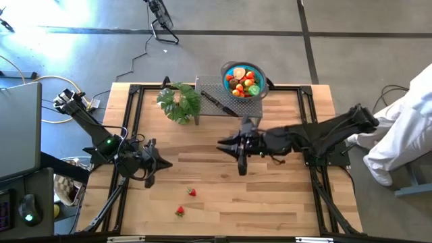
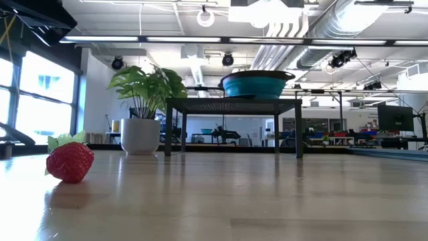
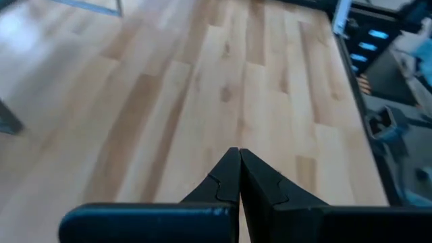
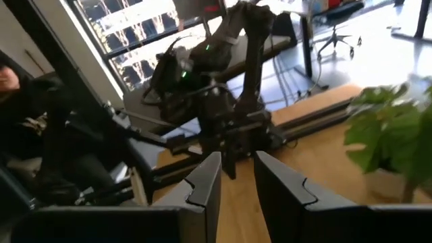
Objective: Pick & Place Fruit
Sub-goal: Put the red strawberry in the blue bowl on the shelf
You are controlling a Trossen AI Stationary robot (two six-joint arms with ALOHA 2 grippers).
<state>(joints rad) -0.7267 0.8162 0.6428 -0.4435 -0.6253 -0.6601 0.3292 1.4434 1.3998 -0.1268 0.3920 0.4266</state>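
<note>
Two red strawberries lie on the wooden table near its near edge, one [image 1: 192, 192] and another [image 1: 179, 211]; the low view shows one strawberry [image 2: 69, 162] close up. A blue bowl [image 1: 243, 79] with several small fruits in it stands on a black mesh stand [image 1: 214, 94] at the far edge. My left gripper [image 1: 165, 164] hovers left of the strawberries and is shut, as its wrist view shows [image 3: 237, 154]. My right gripper [image 1: 221, 144] hangs over the table's middle, pointing left, open and holding nothing [image 4: 236, 158].
A leafy potted plant [image 1: 179, 101] stands at the far edge, left of the stand. A black-handled knife [image 1: 217, 102] lies on the stand. A person in white [image 1: 405, 128] stands beyond the table's right edge. Bare wood lies between the arms.
</note>
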